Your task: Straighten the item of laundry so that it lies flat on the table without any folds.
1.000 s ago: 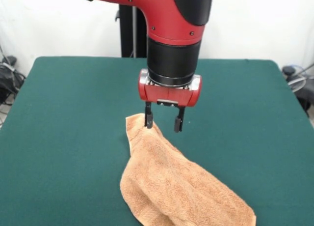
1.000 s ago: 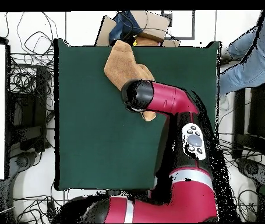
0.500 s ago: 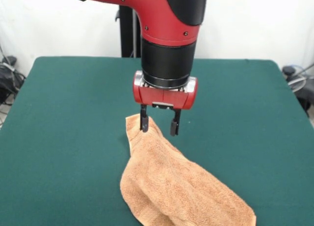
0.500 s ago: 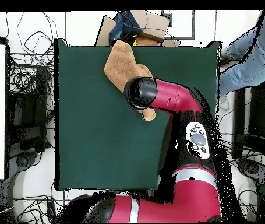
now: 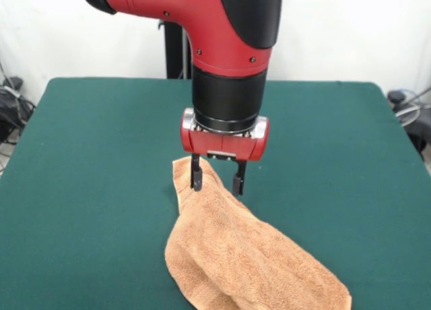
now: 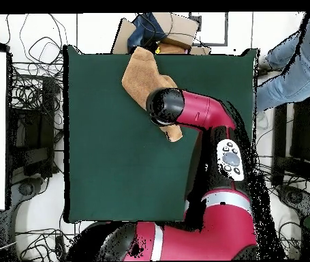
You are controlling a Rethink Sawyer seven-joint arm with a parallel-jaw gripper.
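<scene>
**Colleague:** Where is the towel (image 5: 236, 256) lying, and how is the claw?

**Me:** The towel is bunched in a long shape on the table (image 5: 87, 155). Its narrow corner points toward the middle of the green cloth and its wide end reaches the table edge nearest the front camera. From the overhead camera, the arm covers the middle of the towel. The gripper (image 5: 215, 182) stands over that narrow corner, fingers spread apart and holding nothing — one finger is in front of the corner's edge, the other over the fold beside it. I cannot tell whether the tips already touch the cloth.

**Colleague:** How do you expect it to handle?

**Me:** I judge it is light, soft terry with no stiffness at all. It will hang and drape from wherever I pinch it, and the rough pile should not slip between the fingers. Nothing fragile here. The felt-like surface may drag on it, so I think pulling will stretch it out rather than slide it as a lump.

**Colleague:** And where would you take hold?

**Me:** At the narrow corner under the fingers — it looks like a single edge, thin enough to close on. The thick folded middle I would avoid, because a pinch there may catch several layers together.
</scene>
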